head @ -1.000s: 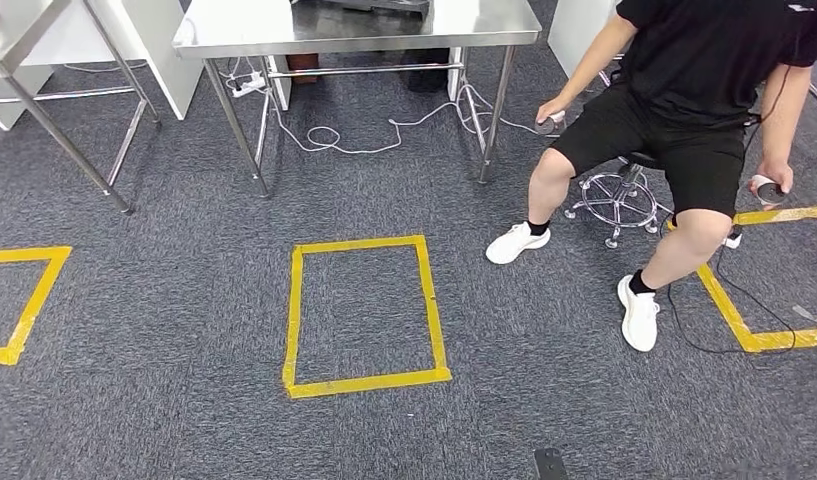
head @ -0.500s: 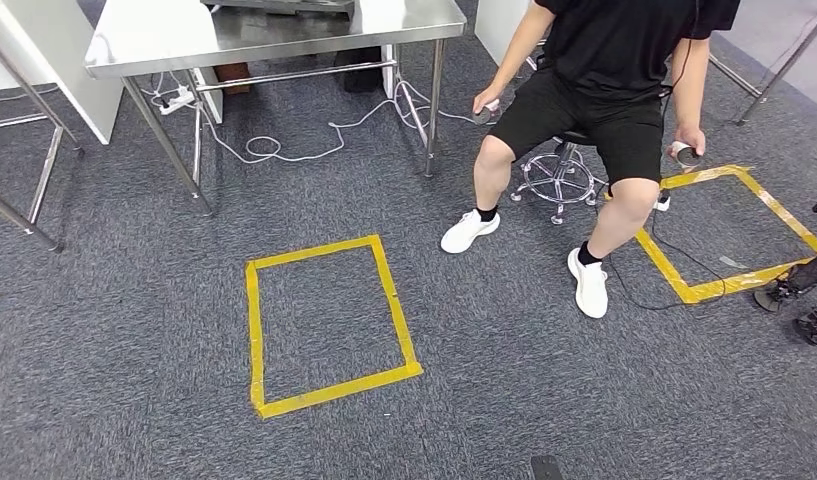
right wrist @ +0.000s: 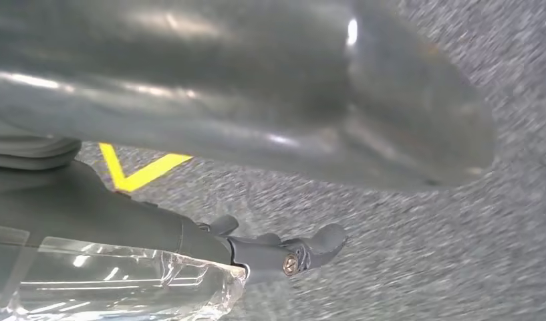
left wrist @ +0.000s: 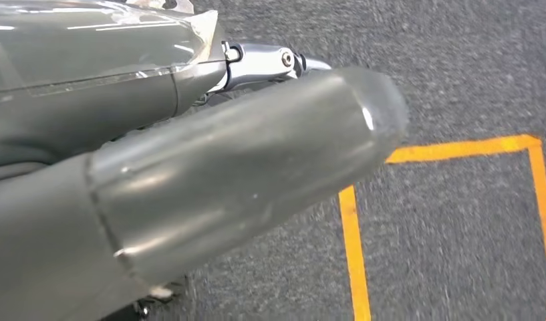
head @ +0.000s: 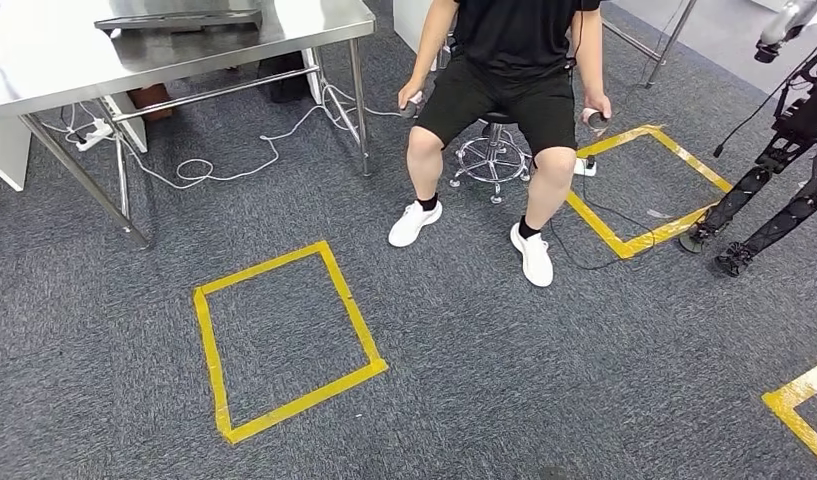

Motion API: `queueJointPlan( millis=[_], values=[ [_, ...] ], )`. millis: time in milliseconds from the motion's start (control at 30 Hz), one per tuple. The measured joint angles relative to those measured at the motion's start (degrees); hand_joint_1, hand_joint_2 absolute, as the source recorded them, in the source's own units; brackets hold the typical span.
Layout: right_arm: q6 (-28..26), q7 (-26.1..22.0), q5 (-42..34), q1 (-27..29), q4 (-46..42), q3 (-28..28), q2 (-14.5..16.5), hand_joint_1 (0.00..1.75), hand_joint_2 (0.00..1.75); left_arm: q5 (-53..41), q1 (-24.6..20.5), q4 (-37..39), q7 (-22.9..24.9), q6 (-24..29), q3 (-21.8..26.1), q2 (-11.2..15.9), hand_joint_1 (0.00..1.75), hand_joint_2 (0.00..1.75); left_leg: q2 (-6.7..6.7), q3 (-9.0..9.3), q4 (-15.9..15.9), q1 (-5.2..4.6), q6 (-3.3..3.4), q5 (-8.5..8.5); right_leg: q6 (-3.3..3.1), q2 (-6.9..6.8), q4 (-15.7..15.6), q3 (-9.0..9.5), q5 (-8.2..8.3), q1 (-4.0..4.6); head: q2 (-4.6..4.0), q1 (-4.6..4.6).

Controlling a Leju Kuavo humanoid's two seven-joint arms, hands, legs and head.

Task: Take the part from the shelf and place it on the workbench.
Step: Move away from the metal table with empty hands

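both hands, left hand (left wrist: 243, 180) and right hand (right wrist: 256, 93), hang over grey carpet (head: 544, 380), both empty; one steel table (head: 174, 45), three yellow tape squares, one seated person (head: 504, 70)

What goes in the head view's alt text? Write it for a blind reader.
A seated person in black faces a yellow tape square on grey carpet. A steel table stands behind it, another tape square beside the person.

Left hand (left wrist: 210, 180): hanging over the carpet — thick grey thumb forward, nothing in it.
Right hand (right wrist: 270, 120): likewise hanging — nothing held.
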Motion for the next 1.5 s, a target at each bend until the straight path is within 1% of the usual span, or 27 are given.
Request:
queueJointPlan(
  millis=[67,133,167,200,233,267,333,400,433,500,533,633,700,733,800,867,933,1000,1067,1167,1200,1233,1267,1300,1367,1433,1500],
  values=[
    [0.0,0.0,0.0,0.4,0.0,0.0,0.0,0.00,0.00,0.0,-0.1,0.2,0.0,0.4,0.0,0.0,0.00,0.00,-2.48,-1.21,3.4,0.46,-0.48,-2.68,-1.08,1.18,-0.1,0.20,0.32,-0.45,0.00,-0.11],
    [-0.1,0.1,0.0,0.5,0.1,0.0,0.3,0.00,0.00,0.0,0.1,0.4,0.0,0.6,0.0,0.0,0.00,0.00,-5.32,-4.28,10.7,0.58,-0.56,-6.86,-1.83,2.46,-0.1,-0.02,0.54,-0.21,0.00,-0.20],
    [-0.1,0.3,0.0,0.7,0.1,0.0,0.4,0.00,0.00,-0.1,0.3,0.5,0.0,0.6,0.0,0.0,0.00,0.00,-5.94,-5.83,14.1,0.57,-0.55,-8.24,-1.96,3.21,-0.1,-0.07,0.57,-0.04,0.00,-0.20],
    [-0.2,0.4,0.0,0.9,0.1,0.0,0.4,0.00,0.00,-0.2,0.4,0.7,0.0,0.7,0.0,0.0,0.00,0.00,-6.19,-6.73,16.0,0.58,-0.53,-8.54,-2.01,3.94,0.0,-0.06,0.60,0.09,0.00,-0.20],
    [-0.3,0.6,0.0,1.2,0.2,0.0,0.5,0.00,0.00,-0.3,0.4,0.8,0.0,0.7,0.0,0.0,0.00,0.00,-6.31,-6.70,15.9,0.60,-0.46,-7.72,-2.00,4.67,0.0,0.01,0.60,0.17,0.00,-0.19],
    [-0.4,0.8,0.0,1.5,0.2,0.0,0.5,0.00,0.00,-0.5,0.4,0.9,0.0,0.8,0.0,0.0,0.00,0.00,-6.51,-5.65,13.6,0.63,-0.35,-5.90,-1.99,5.46,0.0,0.11,0.59,0.21,0.00,-0.20],
    [-0.5,0.9,0.0,1.7,0.2,0.0,0.5,0.00,0.00,-0.8,0.3,1.1,0.0,1.0,-0.1,0.0,0.00,0.00,-8.80,-2.28,6.3,0.82,0.02,-2.10,-1.89,6.94,0.2,0.10,0.59,0.30,0.00,-0.22],
    [-0.6,0.9,0.0,1.7,0.3,0.0,0.5,0.00,0.00,-1.0,0.3,1.4,0.0,1.2,-0.1,0.0,0.00,0.00,-11.24,-0.38,1.6,0.92,0.26,-0.80,-1.45,8.32,0.5,-0.54,0.72,0.53,0.00,-0.19],
    [-0.6,0.9,0.0,1.7,0.3,-0.1,0.6,0.00,0.00,-1.1,0.3,1.5,0.0,1.2,-0.1,0.0,0.00,0.00,-11.54,-0.27,1.2,0.80,0.36,-0.98,-1.07,8.99,0.6,-0.99,0.89,0.54,0.00,-0.17],
    [-0.7,0.9,0.0,2.0,0.3,-0.2,0.6,0.00,0.00,-1.3,0.2,1.7,0.0,1.3,-0.2,-0.1,0.00,0.00,-10.14,-0.18,0.6,0.57,0.90,-0.64,-0.25,9.51,0.7,-1.87,1.09,0.40,0.00,-0.16],
    [-0.7,1.0,0.0,2.1,0.3,-0.3,0.6,0.00,0.00,-1.4,0.0,1.7,0.0,1.3,-0.3,-0.1,0.00,0.00,-9.41,-0.12,0.4,0.56,1.31,-0.44,-0.06,8.52,1.5,-2.47,0.66,0.46,0.00,-0.10],
    [-0.7,1.0,0.0,2.1,0.4,-0.6,0.6,0.00,0.00,-1.6,0.0,1.8,0.0,1.3,-0.3,-0.1,0.00,0.00,-6.87,-0.09,0.0,0.52,2.12,-0.18,-0.34,4.30,9.9,-6.84,-3.38,0.49,0.00,0.23],
    [-0.7,1.0,0.0,2.1,0.4,-0.7,0.6,0.00,0.00,-1.6,0.0,2.0,0.0,1.3,-0.3,-0.1,0.00,0.00,-5.04,-0.13,0.0,0.43,2.18,-0.21,-0.15,3.55,15.8,-9.72,-5.31,0.31,0.00,0.27],
    [-0.7,1.0,0.0,2.2,0.4,-0.8,0.6,0.00,0.00,-1.6,0.0,2.1,0.0,1.3,-0.3,-0.1,0.00,0.00,-4.24,-0.14,0.0,0.44,2.16,-0.24,0.26,3.35,16.2,-9.73,-5.10,0.20,0.00,0.33],
    [-0.7,1.0,0.0,2.4,0.4,-0.9,0.5,0.00,0.00,-1.6,-0.1,2.2,0.0,1.3,-0.3,-0.1,0.00,0.00,-2.86,0.03,0.1,0.51,1.93,-0.34,1.34,2.23,10.5,-6.31,-2.66,-0.13,0.00,0.38],
    [-0.7,1.0,0.0,2.3,0.4,-1.0,0.5,0.00,0.00,-1.7,-0.2,2.2,0.0,1.2,-0.3,-0.2,0.00,0.00,-1.67,0.30,0.2,0.23,1.32,-0.68,1.69,-0.21,3.2,-2.15,-0.50,-0.10,0.00,0.55],
    [-0.7,1.0,0.1,2.1,0.4,-1.0,0.6,0.00,0.00,-1.8,-0.3,2.2,0.0,1.2,-0.3,-0.1,0.00,0.00,-0.62,0.64,0.2,-0.12,0.61,-0.95,1.04,-1.01,0.8,-0.93,0.13,0.17,0.00,0.34],
    [-0.6,0.9,0.1,2.4,0.4,-1.0,0.5,0.00,0.00,-2.3,-0.5,2.2,0.0,1.4,-0.6,-0.1,0.00,0.00,0.09,0.96,0.2,0.10,0.01,-1.16,0.18,0.25,0.8,-1.14,0.41,-0.05,0.00,-0.04],
    [-0.4,0.8,0.2,2.6,0.4,-1.0,0.4,0.00,0.00,-2.9,-0.6,2.2,0.0,1.7,-1.1,-0.1,0.00,0.00,-1.58,0.34,2.3,0.56,-0.49,-2.89,-0.63,1.32,0.7,-1.06,0.67,-0.40,0.00,-0.15],
    [0.0,0.6,0.4,2.6,0.4,-1.0,0.5,0.00,0.00,-2.8,-0.3,2.2,0.0,1.8,-1.5,0.1,0.00,0.00,-5.47,-4.28,12.7,0.68,-0.66,-8.66,-1.60,3.05,0.7,-1.18,1.02,-0.21,0.00,-0.34],
    [0.1,0.5,0.6,2.6,0.4,-1.0,0.5,0.00,0.00,-2.6,-0.2,2.2,0.0,1.7,-1.5,0.1,0.00,0.00,-5.95,-5.76,15.7,0.65,-0.62,-9.61,-1.72,3.74,0.7,-1.21,1.06,-0.08,0.00,-0.35],
    [0.1,0.5,0.7,2.7,0.4,-1.0,0.5,0.00,0.00,-2.4,-0.1,2.2,0.0,1.7,-1.5,0.2,0.00,0.00,-6.18,-6.45,16.9,0.65,-0.54,-9.42,-1.73,4.46,0.7,-1.17,1.06,0.00,0.00,-0.35],
    [0.2,0.5,0.9,2.8,0.4,-1.0,0.6,0.00,0.00,-2.2,-0.1,2.1,0.0,1.6,-1.5,0.2,0.00,0.00,-6.37,-6.13,15.9,0.65,-0.40,-8.06,-1.71,5.19,0.7,-1.08,1.07,0.04,0.00,-0.35],
    [0.2,0.5,1.0,2.8,0.4,-1.0,0.6,0.00,0.00,-2.0,-0.1,2.0,0.0,1.4,-1.5,0.2,0.00,0.00,-6.80,-4.83,12.9,0.67,-0.22,-5.93,-1.69,5.91,0.7,-0.96,1.07,0.06,0.00,-0.36],
    [0.2,0.5,1.4,2.7,0.4,-1.0,0.8,0.00,0.00,-1.6,-0.1,1.7,0.0,1.0,-1.5,0.3,0.00,0.00,-9.12,-1.59,5.4,0.78,0.20,-2.24,-1.52,7.23,0.9,-0.94,1.08,0.26,0.00,-0.34],
    [0.3,0.6,1.9,2.5,0.4,-1.0,0.9,0.00,0.00,-1.1,0.0,1.3,0.0,0.6,-1.5,0.3,0.00,0.00,-10.59,-0.09,1.7,0.65,0.49,-1.21,-0.97,8.39,1.0,-1.43,1.26,0.49,0.01,-0.31],
    [0.4,0.9,2.4,2.5,0.4,-1.0,0.8,0.00,0.00,-0.9,0.0,0.9,0.0,0.5,-1.4,0.1,0.00,0.00,-9.63,0.01,1.1,0.36,0.99,-1.03,-0.12,9.42,0.9,-2.15,1.62,0.54,0.01,-0.32]
  ],
)
